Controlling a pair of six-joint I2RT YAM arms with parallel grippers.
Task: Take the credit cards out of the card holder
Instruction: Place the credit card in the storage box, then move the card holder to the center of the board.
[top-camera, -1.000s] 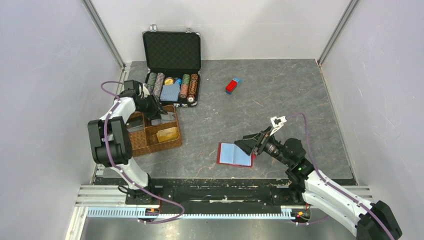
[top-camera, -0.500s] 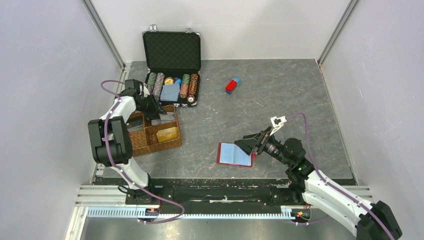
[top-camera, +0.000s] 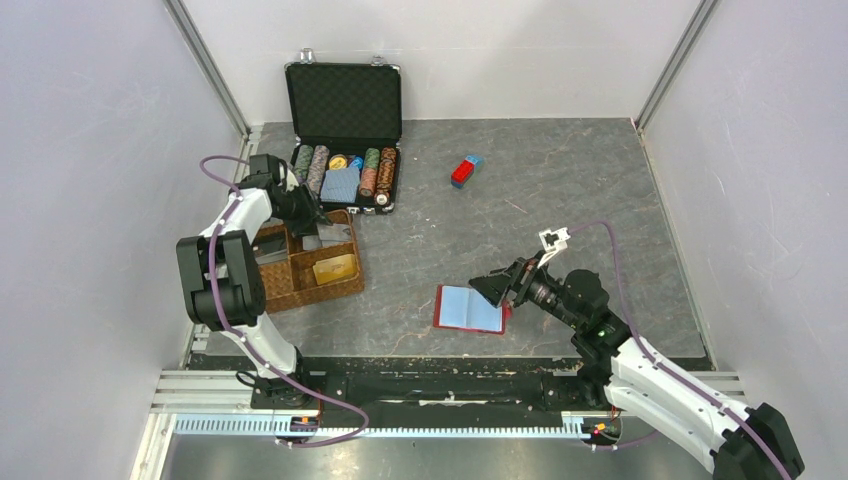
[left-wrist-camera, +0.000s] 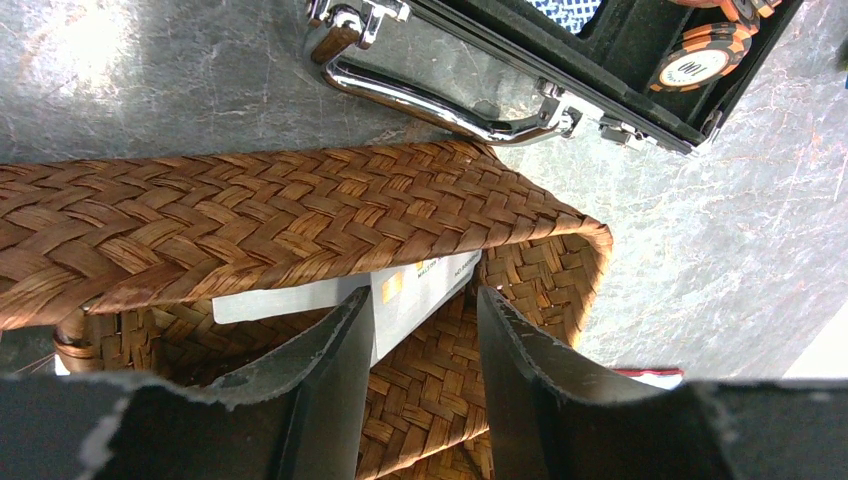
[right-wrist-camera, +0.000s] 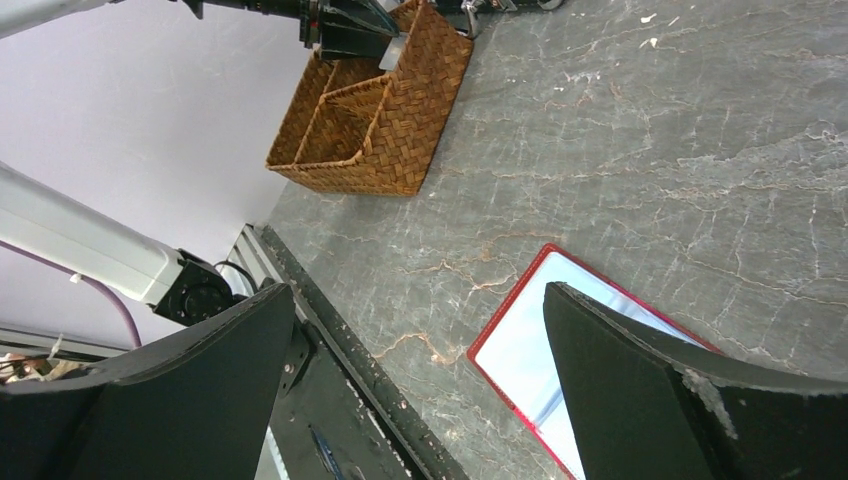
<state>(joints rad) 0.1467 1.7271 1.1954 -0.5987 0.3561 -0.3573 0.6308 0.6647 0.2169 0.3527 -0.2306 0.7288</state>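
Inside wicker basket (top-camera: 305, 293), credit card (left-wrist-camera: 420, 290), gold card (top-camera: 335, 268)

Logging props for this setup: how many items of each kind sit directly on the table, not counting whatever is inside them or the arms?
Card holder: 1
Wicker basket: 1
Poker chip case: 1
Red-and-blue block: 1
Total: 4

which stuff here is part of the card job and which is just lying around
Job: dark red folding wallet, lying open; pale grey plastic card in the brown woven basket.
Lying about: black poker chip case, open; small red-and-blue block.
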